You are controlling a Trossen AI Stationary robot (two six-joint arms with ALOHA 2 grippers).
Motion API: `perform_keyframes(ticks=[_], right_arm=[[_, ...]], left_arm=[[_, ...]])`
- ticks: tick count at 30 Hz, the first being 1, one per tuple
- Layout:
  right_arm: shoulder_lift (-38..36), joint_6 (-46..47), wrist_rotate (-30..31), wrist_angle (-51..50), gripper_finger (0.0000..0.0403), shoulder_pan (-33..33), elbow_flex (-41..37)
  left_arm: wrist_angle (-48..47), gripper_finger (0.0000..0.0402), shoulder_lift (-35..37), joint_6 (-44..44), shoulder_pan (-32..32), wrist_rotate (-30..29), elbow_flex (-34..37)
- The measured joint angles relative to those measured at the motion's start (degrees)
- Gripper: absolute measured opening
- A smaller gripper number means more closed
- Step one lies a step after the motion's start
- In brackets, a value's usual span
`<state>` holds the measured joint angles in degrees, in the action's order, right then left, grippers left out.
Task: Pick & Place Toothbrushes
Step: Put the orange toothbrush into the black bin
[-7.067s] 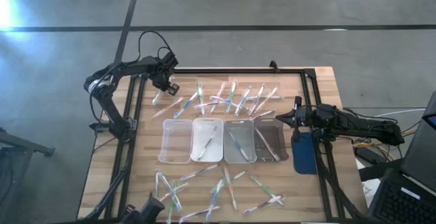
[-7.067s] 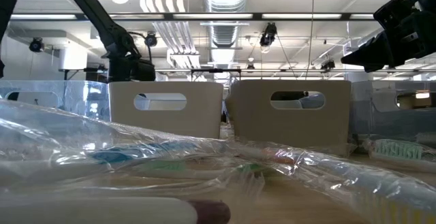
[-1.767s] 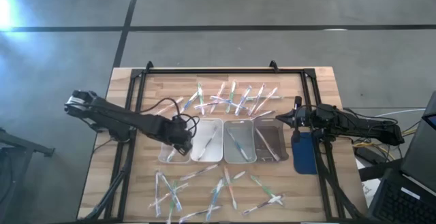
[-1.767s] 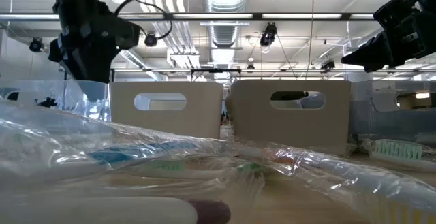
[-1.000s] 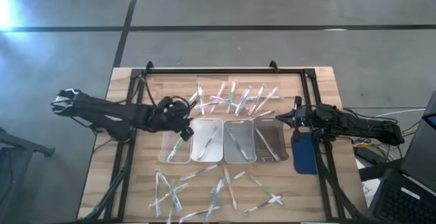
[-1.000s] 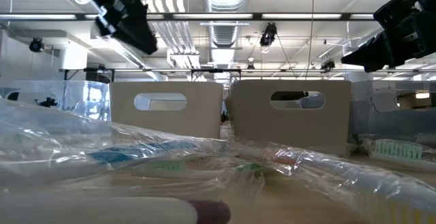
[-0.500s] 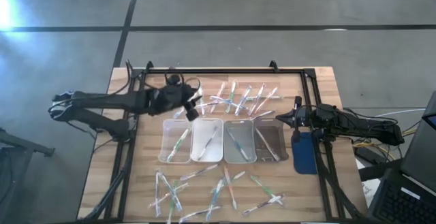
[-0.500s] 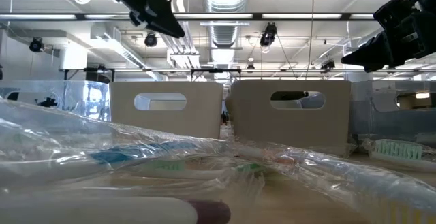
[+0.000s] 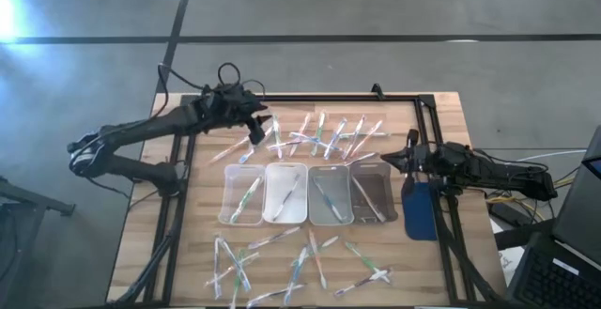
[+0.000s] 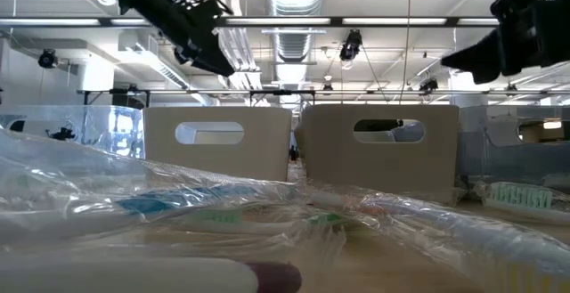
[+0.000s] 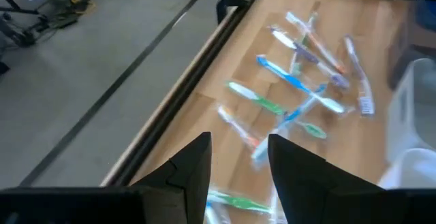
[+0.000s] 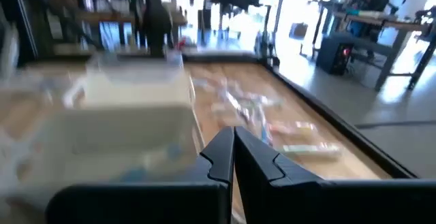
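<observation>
- We found the left gripper over the far scatter of toothbrushes, its fingers parted by a narrow gap and holding nothing.
- Half a second before, it had hung nearer the row of clear trays; a second before that, it was above the leftmost tray, which now held one toothbrush.
- We judged that one brush had been delivered and the arm was drawing back empty.
- Loose brushes lay just ahead of the fingertips on the wooden table; a second scatter lay beyond the trays.
- The right gripper was starting to rise beside the rightmost tray, fingers closed together and empty.
</observation>
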<state>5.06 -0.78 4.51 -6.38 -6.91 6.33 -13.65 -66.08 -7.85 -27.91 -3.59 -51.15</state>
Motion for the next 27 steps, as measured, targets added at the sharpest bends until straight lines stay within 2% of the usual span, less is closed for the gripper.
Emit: perform_keyframes(ticks=[2, 5, 10, 15, 21, 27], right_arm=[[0.0, 3.5, 0.0, 2.8, 0.0008, 0.0, 0.0], [0.1, 6.0, 0.0, 7.4, 0.0008, 0.0, 0.0], [0.0, -0.3, 0.0, 16.1, 0.0008, 0.0, 0.0], [0.4, -0.3, 1.0, 23.6, 0.0008, 0.0, 0.0], [2.6, 3.4, 9.3, 24.6, 0.0008, 0.0, 0.0], [8.4, -3.8, 14.6, 25.5, 0.0008, -0.1, 1.6]], left_arm=[[1.1, 0.0151, 0.1, -1.5, -2.0, 2.1, 0.8], [3.8, 0.0151, 0.1, -2.9, -5.5, 8.4, 2.2], [7.8, 0.0151, 0.2, -4.2, -11.0, 17.6, 4.4], [11.5, 0.0151, 0.8, -5.2, -14.9, 18.6, 6.9], [22.7, 0.0151, 2.0, -4.3, -16.3, 18.7, 13.5], [30.7, 0.0151, 4.4, -4.2, -16.2, 17.2, 20.3]])
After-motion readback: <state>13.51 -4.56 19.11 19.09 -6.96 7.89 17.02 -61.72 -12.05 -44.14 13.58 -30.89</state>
